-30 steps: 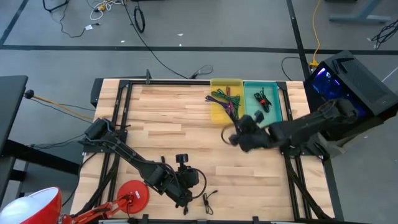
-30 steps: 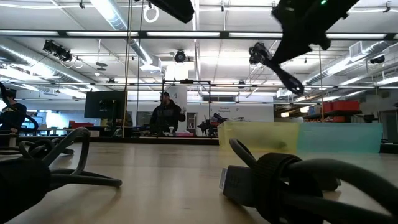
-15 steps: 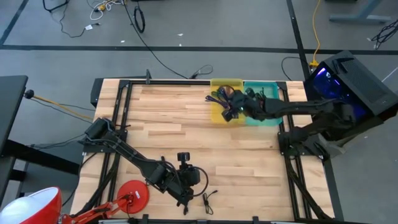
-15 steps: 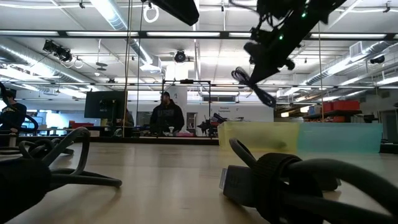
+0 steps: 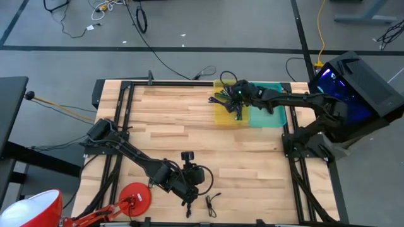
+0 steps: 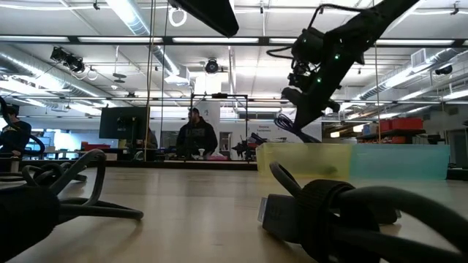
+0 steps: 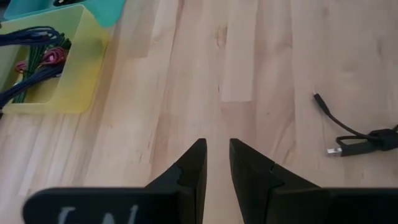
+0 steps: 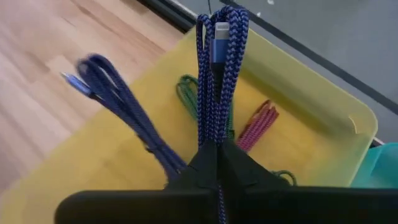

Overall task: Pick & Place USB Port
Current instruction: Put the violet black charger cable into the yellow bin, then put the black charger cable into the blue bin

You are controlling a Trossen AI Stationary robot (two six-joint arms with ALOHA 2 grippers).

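My right tool [image 8: 214, 149] has moved from mid-surface to above the yellow plastic bin [image 5: 225, 115], clamped on the blue braided USB cable [image 8: 214, 74]; I should lower before releasing.

I am seeing two bins [image 5: 222, 116] side by side at the table's [image 5: 170, 126] far edge; my right gripper [image 5: 235, 96] is hanging above the left one, cable [image 8: 214, 74] clamped.

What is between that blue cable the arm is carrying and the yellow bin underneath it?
Nothing visible. The right gripper holds the blue braided cable right over the yellow bin, which already holds green and pink cables but has open room.
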